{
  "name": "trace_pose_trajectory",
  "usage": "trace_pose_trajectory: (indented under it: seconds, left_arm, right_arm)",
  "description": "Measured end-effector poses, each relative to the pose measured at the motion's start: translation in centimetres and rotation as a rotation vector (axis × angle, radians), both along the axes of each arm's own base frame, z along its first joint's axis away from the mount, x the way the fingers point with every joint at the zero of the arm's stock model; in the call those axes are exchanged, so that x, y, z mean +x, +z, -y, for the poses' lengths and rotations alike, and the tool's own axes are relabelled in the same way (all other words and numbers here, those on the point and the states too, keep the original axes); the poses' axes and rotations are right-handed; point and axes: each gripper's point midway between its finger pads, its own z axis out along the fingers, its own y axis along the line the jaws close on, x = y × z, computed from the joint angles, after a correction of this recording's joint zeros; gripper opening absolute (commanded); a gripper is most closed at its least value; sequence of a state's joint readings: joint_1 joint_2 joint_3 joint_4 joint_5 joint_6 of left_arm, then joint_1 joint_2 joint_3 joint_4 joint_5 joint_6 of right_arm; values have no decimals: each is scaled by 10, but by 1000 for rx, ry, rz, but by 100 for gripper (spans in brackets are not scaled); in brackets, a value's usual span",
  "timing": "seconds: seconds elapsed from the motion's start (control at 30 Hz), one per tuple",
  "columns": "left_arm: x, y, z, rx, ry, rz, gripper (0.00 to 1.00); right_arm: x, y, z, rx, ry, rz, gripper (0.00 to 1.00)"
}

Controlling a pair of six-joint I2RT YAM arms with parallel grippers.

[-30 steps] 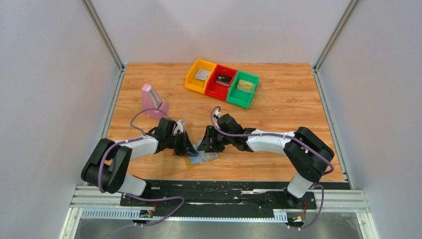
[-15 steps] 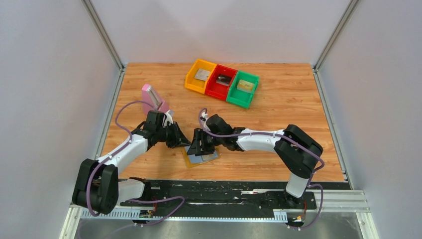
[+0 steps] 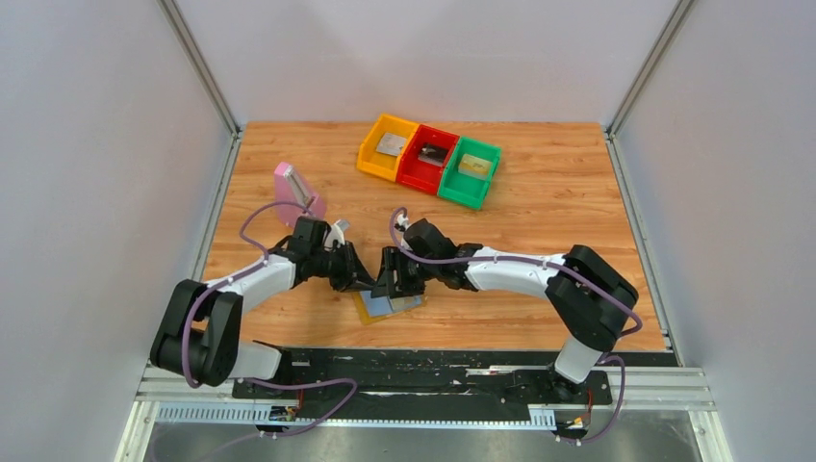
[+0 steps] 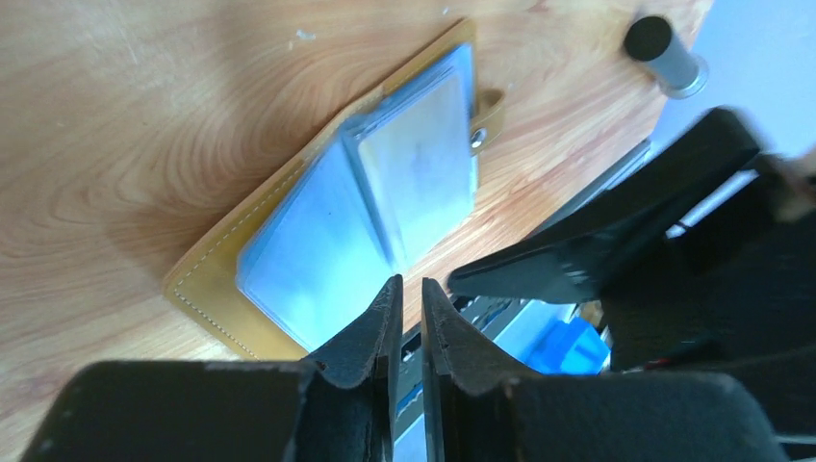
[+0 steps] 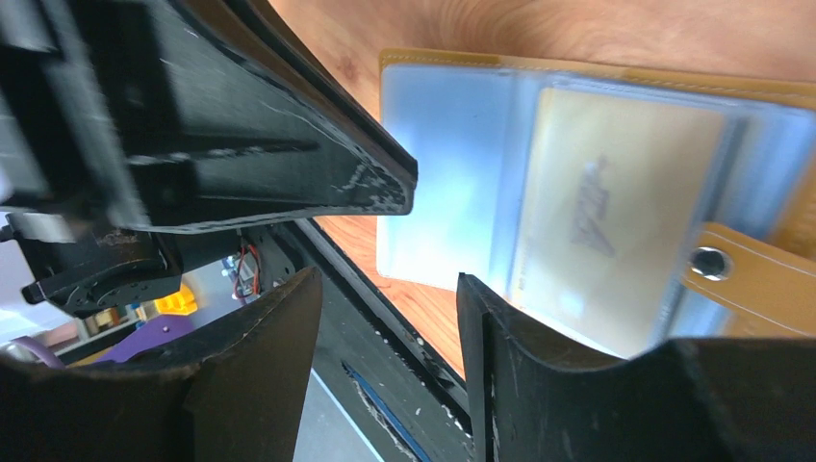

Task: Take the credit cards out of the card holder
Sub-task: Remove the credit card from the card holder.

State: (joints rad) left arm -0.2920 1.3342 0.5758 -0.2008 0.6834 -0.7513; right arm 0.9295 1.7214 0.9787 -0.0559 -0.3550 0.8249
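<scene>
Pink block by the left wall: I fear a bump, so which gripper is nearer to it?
Left. The left gripper sits toward the near edge and right of the pink block, apart from it; the right gripper lies further right, at the card holder.

Card holder point(image 3: 390, 306): one, lying open at 6 o'clock on the table point(image 3: 539, 202).
Credit cards point(image 3: 390, 144): four in view.
Cards in the bins: three, one per bin.
Cards in the holder: one golden card point(image 5: 616, 226).
Bins: three in a row at 12 o'clock: yellow bin point(image 3: 367, 154), red bin point(image 3: 420, 179), green bin point(image 3: 465, 196).
Pink block point(image 3: 292, 195): one, at 10 o'clock.
Black rod point(image 4: 664, 53): one.
Grippers: two, the left gripper point(image 4: 404, 289) and the right gripper point(image 5: 385, 289).
</scene>
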Motion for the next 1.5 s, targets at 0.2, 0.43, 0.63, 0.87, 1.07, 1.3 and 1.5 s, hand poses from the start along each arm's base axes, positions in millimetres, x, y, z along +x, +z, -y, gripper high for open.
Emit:
trace_pose_trajectory:
  seconds: [0.2,0.43,0.63,0.87,1.07,1.3,1.5]
  left_arm:
    - [-19,-26,7,25,-47,-72,19]
    - [-21,-41,7,44,-51,-98,17]
    - [-22,-48,7,48,-54,-119,17]
    - [-22,-49,7,49,-57,-116,17]
    - [-22,-49,7,49,-59,-114,17]
    - [-22,-49,7,49,-63,-110,17]
    - [-22,-49,7,50,-64,-109,17]
  right_arm:
    - [21,5,24,-49,-75,59,56]
    - [33,-10,46,-128,-127,65,57]
    - [34,-16,50,-154,-130,71,57]
    - [33,-26,52,-177,-125,56,57]
    - [32,-27,50,-171,-117,49,54]
    - [29,-28,47,-158,-102,38,50]
    - [28,-26,45,-143,-91,33,44]
